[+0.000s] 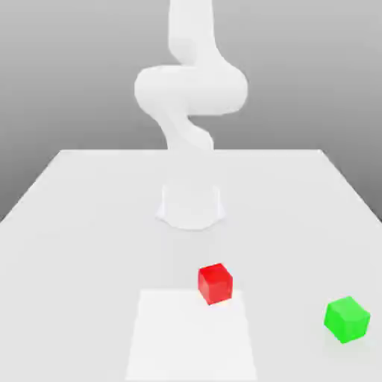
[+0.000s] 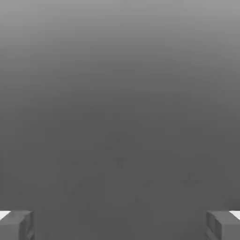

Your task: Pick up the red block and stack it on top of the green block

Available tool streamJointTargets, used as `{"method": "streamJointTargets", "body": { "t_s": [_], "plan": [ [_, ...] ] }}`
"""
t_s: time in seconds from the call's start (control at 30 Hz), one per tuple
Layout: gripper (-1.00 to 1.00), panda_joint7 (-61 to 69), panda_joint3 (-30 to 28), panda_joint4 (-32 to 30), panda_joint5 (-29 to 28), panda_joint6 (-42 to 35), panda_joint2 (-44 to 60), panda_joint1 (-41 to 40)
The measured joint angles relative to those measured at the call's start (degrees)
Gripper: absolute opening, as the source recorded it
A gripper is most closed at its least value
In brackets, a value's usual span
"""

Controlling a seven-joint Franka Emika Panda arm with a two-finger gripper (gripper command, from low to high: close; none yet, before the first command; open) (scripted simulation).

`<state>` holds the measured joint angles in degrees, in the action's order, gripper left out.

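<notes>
End effector [image 2: 120,225] wide, unobstructed

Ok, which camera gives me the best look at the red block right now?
The exterior view. There the red block sits whole and unobstructed on the table, at the far edge of a paler square patch, with the green block off toward that view's right. The hand view gives plain grey between the open gripper fingertips, with no block there.

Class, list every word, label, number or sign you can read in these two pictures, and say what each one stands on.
None: no text can be read anywhere.
The red block, the green block, the white table and the white arm all have plain, unmarked surfaces.
</notes>
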<state>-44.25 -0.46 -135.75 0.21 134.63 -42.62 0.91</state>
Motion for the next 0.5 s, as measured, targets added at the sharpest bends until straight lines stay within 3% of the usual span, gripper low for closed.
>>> {"method": "streamJointTargets", "body": {
  "t_s": [0.5],
  "plan": [
    [0.0,11.2,-0.9,-29.7,0.0,21.4,25.1,6.9]
  ]
}}
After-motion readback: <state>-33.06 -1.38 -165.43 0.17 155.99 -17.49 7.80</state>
